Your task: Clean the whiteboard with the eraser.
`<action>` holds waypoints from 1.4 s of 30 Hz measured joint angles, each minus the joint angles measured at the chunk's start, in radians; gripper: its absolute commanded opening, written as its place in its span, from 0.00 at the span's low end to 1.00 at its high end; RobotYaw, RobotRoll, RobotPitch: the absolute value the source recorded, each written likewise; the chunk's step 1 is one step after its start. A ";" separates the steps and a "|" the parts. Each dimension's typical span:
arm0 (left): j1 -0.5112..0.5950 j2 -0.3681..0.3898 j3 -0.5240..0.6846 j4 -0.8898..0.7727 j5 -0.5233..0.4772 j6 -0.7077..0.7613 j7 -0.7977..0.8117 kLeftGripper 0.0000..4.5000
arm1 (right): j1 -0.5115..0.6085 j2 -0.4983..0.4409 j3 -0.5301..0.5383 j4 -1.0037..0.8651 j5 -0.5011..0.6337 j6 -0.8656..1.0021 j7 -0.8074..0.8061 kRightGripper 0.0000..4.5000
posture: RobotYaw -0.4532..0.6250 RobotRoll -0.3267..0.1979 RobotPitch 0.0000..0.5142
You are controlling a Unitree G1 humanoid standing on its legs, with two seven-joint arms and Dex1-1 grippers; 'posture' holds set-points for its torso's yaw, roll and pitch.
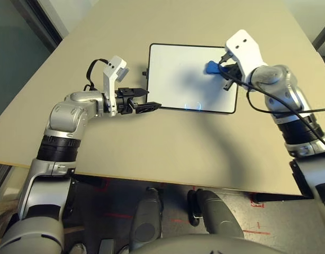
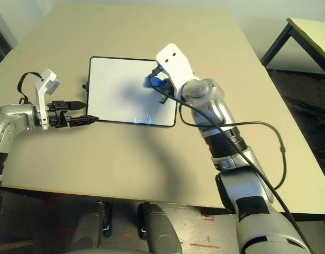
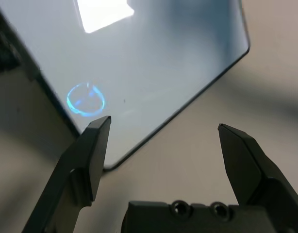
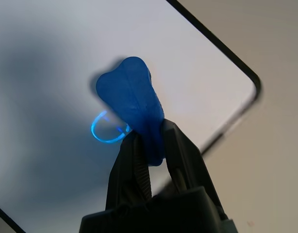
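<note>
Silver forearms, white wrist brackets, black two-fingered tools (black cable looped along right arm).

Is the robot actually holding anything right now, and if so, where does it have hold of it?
Yes: the right gripper pinches the blue eraser by one end, over the whiteboard. The left gripper holds nothing, its jaws apart.

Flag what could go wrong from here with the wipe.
1. The right tool pinches only one end of the eraser, so pressure on the whiteboard could twist or drop it.
2. The blue mark sits near the board's near edge, away from the eraser; a short stroke may miss it.
3. The left tool is open at the board's corner, not clamping it, so the board might slide.
</note>
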 measured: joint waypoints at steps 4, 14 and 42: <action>-0.036 -0.009 0.000 0.001 -0.002 -0.001 -0.002 1.00 | 0.004 0.003 -0.003 -0.013 0.001 0.021 0.000 0.12 | 0.27 0.62 0.28; -0.040 -0.036 -0.016 -0.036 -0.004 0.010 -0.005 1.00 | -0.079 0.170 0.067 0.036 -0.004 0.043 -0.016 0.12 | 0.29 0.62 0.29; -0.027 -0.033 -0.014 -0.071 -0.006 0.036 -0.003 1.00 | 0.010 -0.033 0.010 -0.024 0.003 0.007 0.030 0.11 | 0.27 0.62 0.30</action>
